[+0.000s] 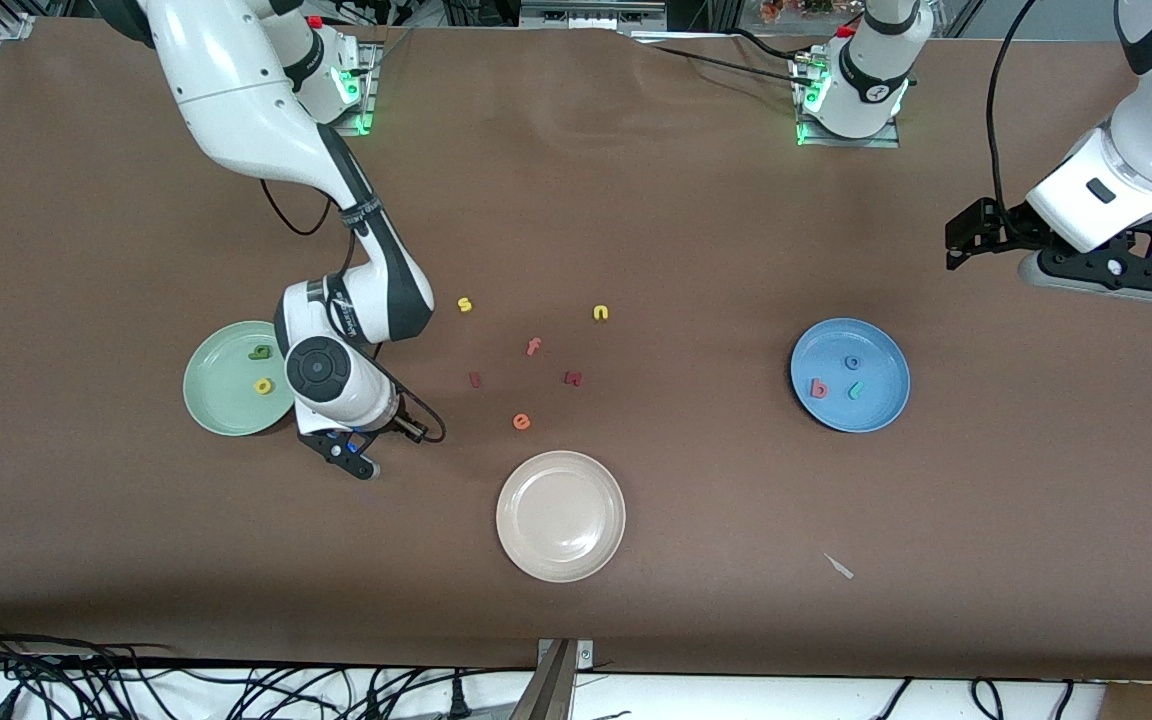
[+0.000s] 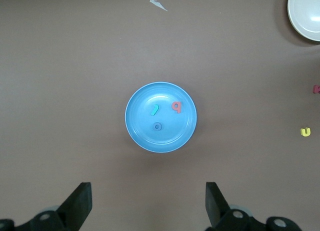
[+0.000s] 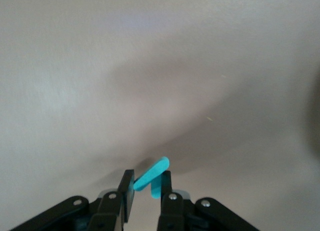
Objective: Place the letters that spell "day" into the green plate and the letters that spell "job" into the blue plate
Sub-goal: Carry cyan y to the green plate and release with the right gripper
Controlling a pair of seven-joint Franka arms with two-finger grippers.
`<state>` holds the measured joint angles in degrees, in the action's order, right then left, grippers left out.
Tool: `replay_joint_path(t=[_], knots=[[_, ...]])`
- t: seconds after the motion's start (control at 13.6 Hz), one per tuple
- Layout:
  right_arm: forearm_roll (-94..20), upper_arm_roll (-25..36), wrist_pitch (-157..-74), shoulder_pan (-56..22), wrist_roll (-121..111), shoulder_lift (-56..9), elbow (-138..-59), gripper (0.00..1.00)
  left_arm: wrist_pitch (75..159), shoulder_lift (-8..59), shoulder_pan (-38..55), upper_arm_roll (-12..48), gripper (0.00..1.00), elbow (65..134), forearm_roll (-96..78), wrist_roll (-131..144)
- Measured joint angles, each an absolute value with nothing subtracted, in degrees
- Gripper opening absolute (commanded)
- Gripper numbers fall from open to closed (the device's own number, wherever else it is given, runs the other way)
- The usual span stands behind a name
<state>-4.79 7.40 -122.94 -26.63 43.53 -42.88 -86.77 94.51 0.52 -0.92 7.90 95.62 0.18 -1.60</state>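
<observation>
The green plate [image 1: 221,405] holds a dark green "d" [image 1: 260,352] and a yellow "a" [image 1: 264,386]. About a plate's width from its rim, just over the bare table, my right gripper [image 1: 354,460] [image 3: 147,183] is shut on a teal "y" [image 3: 152,177], which sticks out tilted between the fingers. The blue plate [image 1: 876,400] [image 2: 145,136] holds a pinkish-red "b" [image 1: 818,388] [image 2: 176,106], a blue "o" [image 1: 852,362] [image 2: 158,126] and a teal "j" [image 1: 856,390] [image 2: 155,110]. My left gripper [image 1: 1106,275] [image 2: 148,201] waits open and empty, high over the table by the blue plate.
A cream-white plate [image 1: 560,545] lies nearest the front camera, mid-table. Loose letters lie between the plates: yellow "s" [image 1: 465,304], yellow "n" [image 1: 600,313], pink "f" [image 1: 534,347], orange "e" [image 1: 521,422], two dark red pieces [image 1: 475,379] [image 1: 573,378]. A white scrap [image 1: 839,566] lies near the front edge.
</observation>
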Motion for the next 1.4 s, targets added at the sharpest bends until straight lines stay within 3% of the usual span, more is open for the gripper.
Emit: replay_joint_path(t=[0.22, 0.52, 1.03, 1.11, 1.18, 1.4], knots=[[-2.2, 9.4, -114.1, -26.5, 33.5, -38.7, -87.6, 0.0, 94.5, 0.5, -0.9, 8.2, 1.0, 95.6, 0.2, -1.6], [1.4, 11.1, -112.1, -26.5, 24.3, -32.5, -95.0, 0.0, 94.5, 0.4, -0.9, 8.2, 1.0, 95.6, 0.2, -1.6], [1.8, 20.5, -127.2, -26.3, 3.7, -25.7, -112.6, 0.0, 94.5, 0.4, -0.9, 8.6, 1.0, 95.6, 0.2, -1.6], [1.8, 21.5, -129.2, -26.2, 1.5, -25.7, -114.0, 0.24, 94.5, 0.4, -0.9, 8.6, 1.0, 95.6, 0.2, -1.6], [1.8, 21.9, -130.3, -26.1, 0.7, -25.8, -114.9, 0.99, 94.5, 0.4, -0.9, 8.6, 1.0, 95.6, 0.2, -1.6], [1.6, 21.9, -130.3, -26.2, 0.5, -25.5, -114.0, 1.0, 94.5, 0.4, -0.9, 8.6, 1.0, 95.6, 0.2, -1.6]])
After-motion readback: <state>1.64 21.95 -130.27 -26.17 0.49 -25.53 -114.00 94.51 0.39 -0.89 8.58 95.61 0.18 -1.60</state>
